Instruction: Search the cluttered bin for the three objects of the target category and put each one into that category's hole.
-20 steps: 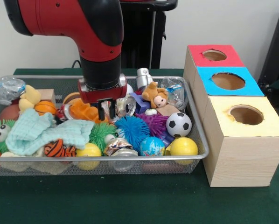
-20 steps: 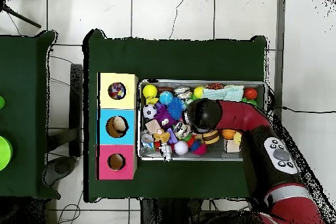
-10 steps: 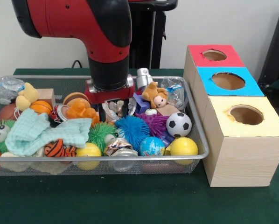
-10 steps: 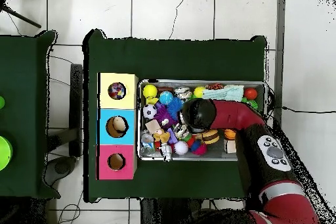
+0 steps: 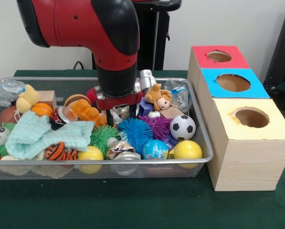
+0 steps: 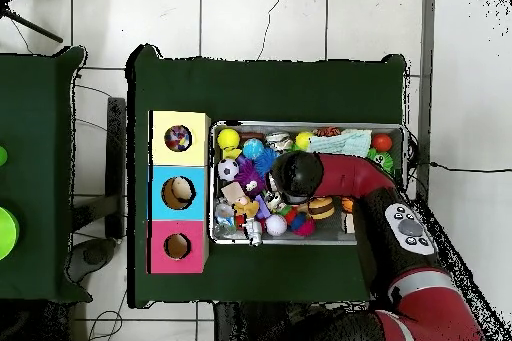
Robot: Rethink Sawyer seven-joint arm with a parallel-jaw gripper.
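You are looking at a wire-mesh bin (image 5: 133, 162) packed with soft and hard clutter. There is a teal waffle-weave cloth (image 5: 42, 136) at the left, and a blue spiky rubber ball (image 5: 135, 132) sits at the middle. To the right of that ball are a glossy soccer ball (image 5: 182, 127) and a smooth yellow ball (image 5: 187, 150). A plush brown animal (image 5: 159, 97) lies toward the far right.

The gripper (image 5: 121, 113) is sunk into the pile just behind the spiky ball. A crumpled, shiny piece of metal (image 5: 125, 112), like a crushed can, shows right at its tip. The claw is open, not clenched on it. A second crushed silver can (image 5: 119, 150) lies nearer, at the bin's front rim, apart from the gripper.

Right of the bin stand three pale wooden boxes, each with a round hole on top. The red-topped box (image 5: 202, 53) is the far one, the blue-topped box (image 5: 214, 90) is in the middle and the yellow-topped box (image 5: 276, 126) is nearest.

From overhead, the red arm (image 6: 380, 207) covers the bin's middle.
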